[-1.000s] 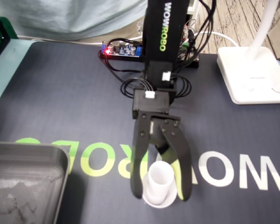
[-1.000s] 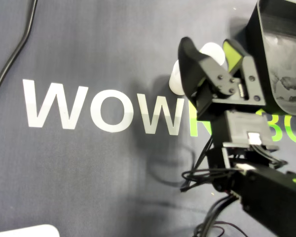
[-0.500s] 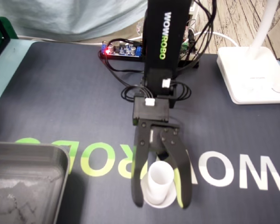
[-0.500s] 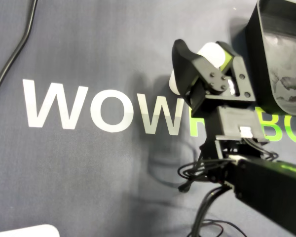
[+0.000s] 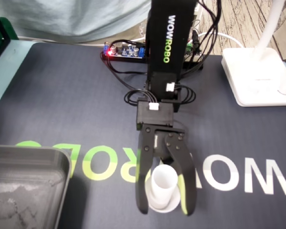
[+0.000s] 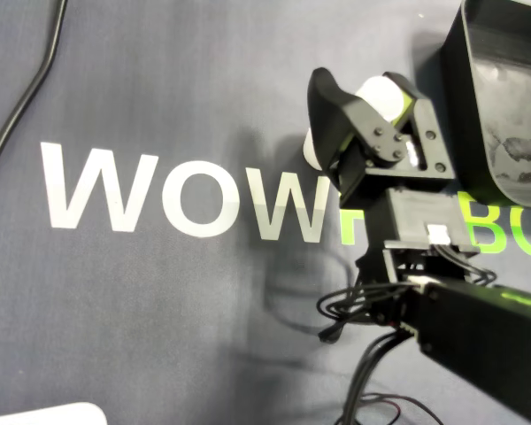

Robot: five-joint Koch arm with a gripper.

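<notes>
While the white cup (image 5: 164,180) stands on the dark mat (image 5: 62,105), just left of the white letters (image 5: 243,175) in the fixed view, the claw (image 5: 165,210) reaches down over it with one jaw on each side, not yet pinching it. A grey tray (image 5: 28,160) lies well apart at lower left, and a white lamp base (image 5: 257,76) sits at upper right.

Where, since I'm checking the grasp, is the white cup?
In the fixed view the white cup sits low at centre on the mat, between the fingers of the hand, right of the grey tray.
</notes>
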